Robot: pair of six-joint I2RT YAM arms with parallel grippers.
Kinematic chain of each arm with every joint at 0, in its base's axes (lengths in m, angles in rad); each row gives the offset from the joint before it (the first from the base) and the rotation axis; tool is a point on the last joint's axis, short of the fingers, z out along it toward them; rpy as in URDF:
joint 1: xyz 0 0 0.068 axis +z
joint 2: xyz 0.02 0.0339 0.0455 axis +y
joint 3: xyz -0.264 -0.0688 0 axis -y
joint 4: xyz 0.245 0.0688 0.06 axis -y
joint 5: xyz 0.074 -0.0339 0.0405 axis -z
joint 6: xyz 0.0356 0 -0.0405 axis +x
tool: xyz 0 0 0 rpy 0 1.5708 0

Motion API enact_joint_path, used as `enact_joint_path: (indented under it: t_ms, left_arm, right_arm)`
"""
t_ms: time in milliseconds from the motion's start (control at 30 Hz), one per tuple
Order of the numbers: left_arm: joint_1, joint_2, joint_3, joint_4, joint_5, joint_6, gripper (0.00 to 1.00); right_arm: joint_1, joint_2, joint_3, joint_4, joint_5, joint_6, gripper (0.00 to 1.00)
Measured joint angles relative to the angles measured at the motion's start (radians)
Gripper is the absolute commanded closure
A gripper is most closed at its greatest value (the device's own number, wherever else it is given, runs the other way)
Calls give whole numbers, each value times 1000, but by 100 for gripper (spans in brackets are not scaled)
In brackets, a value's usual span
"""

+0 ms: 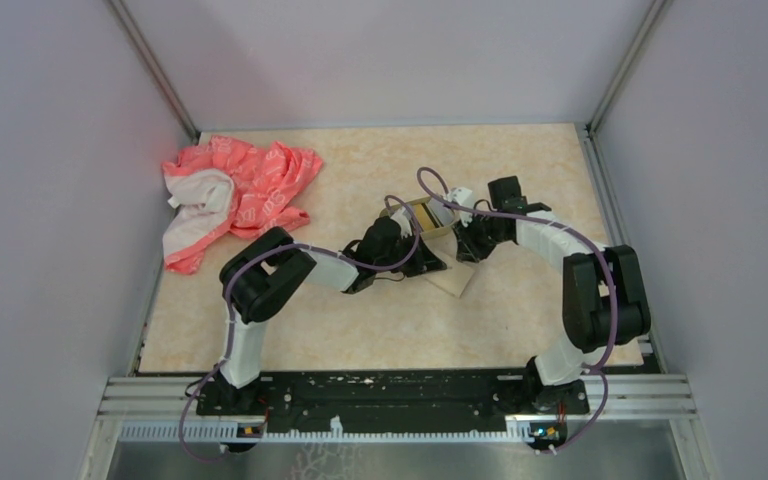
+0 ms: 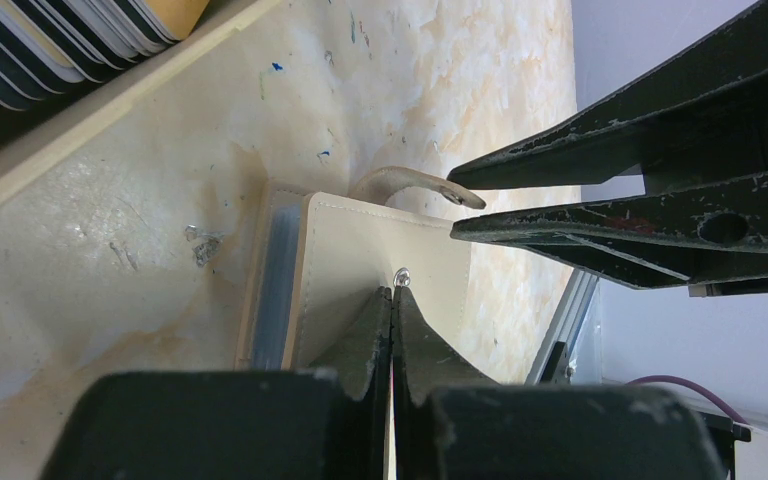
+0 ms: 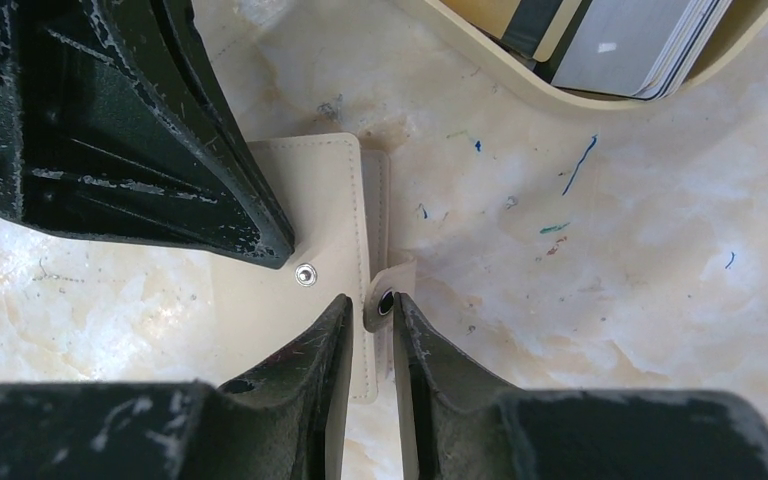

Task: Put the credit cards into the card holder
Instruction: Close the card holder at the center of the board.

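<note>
On the marbled beige bench (image 1: 360,330), near the middle: a cream snap wallet (image 1: 460,278), lying flat and folded shut, metal stud (image 3: 306,274) facing up. Just beyond it, toward the far left, an open box (image 1: 422,212), gold-olive rimmed, with the credit cards (image 3: 610,50) standing on edge inside in a tight row: dark-striped, silvery, one tan. Box and wallet near each other but apart, a strip of bare bench between them.

Left end effector (image 2: 392,300): fully together, tips pressed down on the wallet's top face just beside the stud.

Right end effector (image 3: 372,305): nearly together, one finger on either side of the wallet's closing strap (image 3: 385,300), which curls up off the wallet's edge with its snap socket showing. Clamped on the strap or merely flanking it: cannot tell.

Bluish layers visible along one edge of the wallet in the left wrist view. Cards or lining: cannot tell.

Far left on the bench, well apart from all this: a crumpled pink-and-white cloth (image 1: 235,195).
</note>
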State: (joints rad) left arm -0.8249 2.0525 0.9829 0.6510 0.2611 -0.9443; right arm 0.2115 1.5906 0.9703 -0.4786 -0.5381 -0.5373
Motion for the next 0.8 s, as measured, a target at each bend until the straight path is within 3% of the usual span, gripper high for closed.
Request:
enact_joint_path:
  t_ms: [500, 800]
  left_arm:
    - [0, 0, 0, 0, 0, 0, 100]
    - [0, 0, 0, 0, 0, 0, 100]
  right_arm:
    - [-14, 0, 0, 35, -5, 34, 76]
    - [-14, 0, 0, 45, -3, 48, 87]
